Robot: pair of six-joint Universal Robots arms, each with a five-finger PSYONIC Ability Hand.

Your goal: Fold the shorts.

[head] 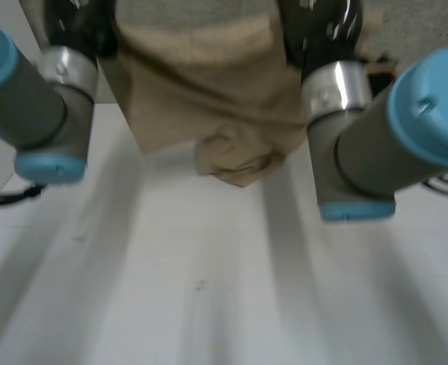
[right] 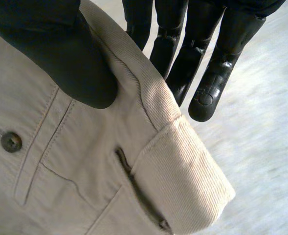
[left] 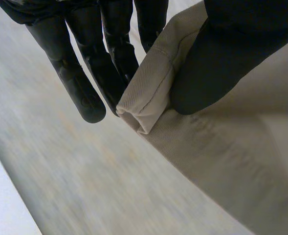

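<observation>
Two hands on one garment, observed largest to smallest.

White table point(head: 208, 304): bare in front of the arms, room to lay the cloth flat.

Beige shorts point(head: 208, 91): hanging between left arm point(head: 26, 99) and right arm point(head: 391, 144) at the far side of the table. The lowest part is bunched into a lump. Cannot tell whether it touches the surface.

Left hand point(left: 222, 58): thumb on top and fingers point(left: 114, 73) beneath pinch a stitched, turned-over corner of the cloth.

Right hand point(right: 60, 54): thumb presses a thick hemmed edge against the fingers point(right: 178, 63), just beside a back pocket point(right: 75, 161) with a small dark button point(right: 11, 141). The corner below the grip is rolled over.

Judgement: the step is spreading or laying down before the fold. To do it well:
- keep both pinches firm
- draw the hands apart until the held edge is taut
- lower so the bunched end lands first, then drag so it flattens
- watch the rolled corners, which could set a crooked crease
- release only once the cloth lies flat
</observation>
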